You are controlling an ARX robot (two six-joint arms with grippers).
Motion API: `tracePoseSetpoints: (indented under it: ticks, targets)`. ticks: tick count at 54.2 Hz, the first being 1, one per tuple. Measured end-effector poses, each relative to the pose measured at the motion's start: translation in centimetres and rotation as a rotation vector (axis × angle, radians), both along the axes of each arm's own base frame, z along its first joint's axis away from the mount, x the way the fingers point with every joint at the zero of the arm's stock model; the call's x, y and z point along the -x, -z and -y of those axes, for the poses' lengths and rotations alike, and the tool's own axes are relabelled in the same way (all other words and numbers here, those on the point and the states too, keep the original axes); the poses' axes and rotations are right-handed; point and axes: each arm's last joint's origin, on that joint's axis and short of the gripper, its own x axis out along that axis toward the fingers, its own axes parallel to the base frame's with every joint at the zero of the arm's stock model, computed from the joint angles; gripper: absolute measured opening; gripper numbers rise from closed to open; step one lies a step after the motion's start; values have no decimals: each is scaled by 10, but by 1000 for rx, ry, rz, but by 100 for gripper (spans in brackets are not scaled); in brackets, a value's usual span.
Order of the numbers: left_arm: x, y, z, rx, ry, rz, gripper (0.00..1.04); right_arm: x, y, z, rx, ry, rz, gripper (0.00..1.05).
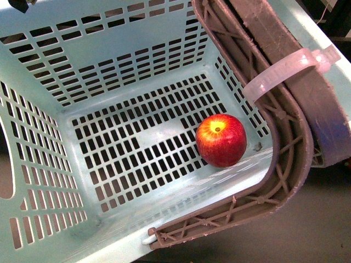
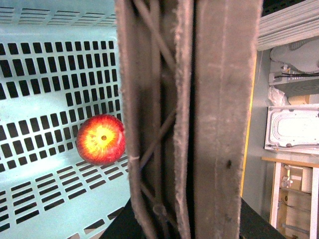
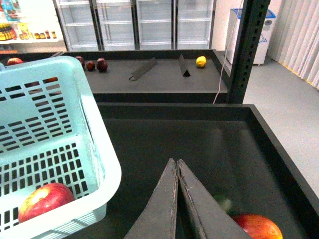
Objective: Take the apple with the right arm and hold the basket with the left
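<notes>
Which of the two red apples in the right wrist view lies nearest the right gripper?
The apple in the dark bin, just beside the right gripper with its shut fingertips. The other apple lies inside the turquoise basket.

Yellow fruit (image 3: 201,61) on dark shelf (image 3: 164,79)

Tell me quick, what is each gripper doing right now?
Left gripper: gripping the basket handle.
Right gripper: closed, holding nothing.
</notes>
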Motion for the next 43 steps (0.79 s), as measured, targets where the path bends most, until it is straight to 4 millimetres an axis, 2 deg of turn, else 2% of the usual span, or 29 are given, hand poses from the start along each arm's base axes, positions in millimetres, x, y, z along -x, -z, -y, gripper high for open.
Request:
tracePoseSetpoints:
  ticks: [22, 29, 43]
  targets:
    - [0, 0, 0, -2, -1, 2, 17, 0, 0, 0, 0, 0, 0, 72]
    - [0, 0, 0, -3, -2, 2, 17, 0, 0, 0, 0, 0, 0, 97]
    - [0, 0, 0, -7, -10, 13, 17, 0, 0, 0, 0, 0, 0, 96]
